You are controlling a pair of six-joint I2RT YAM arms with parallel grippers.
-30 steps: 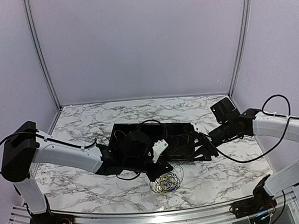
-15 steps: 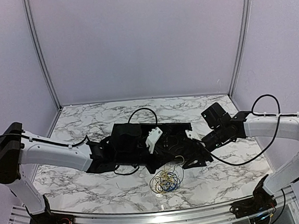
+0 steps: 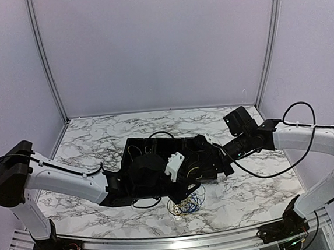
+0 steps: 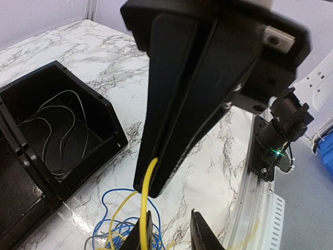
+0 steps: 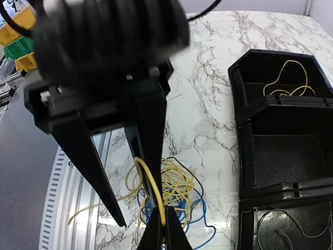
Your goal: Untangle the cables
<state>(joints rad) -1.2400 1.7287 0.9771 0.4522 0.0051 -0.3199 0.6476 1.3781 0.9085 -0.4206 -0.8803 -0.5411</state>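
The cables [image 3: 185, 204] are a small tangle of thin yellow and blue wires on the marble, just in front of the black tray [image 3: 135, 146]. The right wrist view shows the tangle [image 5: 182, 190] below both grippers. My right gripper [image 5: 165, 230] is shut on one yellow cable [image 5: 150, 179] that arches up out of the tangle. My left gripper [image 4: 171, 235] is open, tip to tip with the right gripper [image 4: 151, 182]. The same yellow cable [image 4: 143, 203] lies against its left finger [image 4: 141, 235] without being pinched.
The tray's compartments hold loose wires: a grey one [image 4: 52, 125] and a yellow one [image 5: 286, 83]. An aluminium rail [image 3: 177, 241] runs along the table's near edge. Coloured bins [image 5: 21, 31] stand beyond the table.
My left gripper has opened and let go of the yellow cable. My right gripper has shut on it. Both grippers have come together over the tangle.
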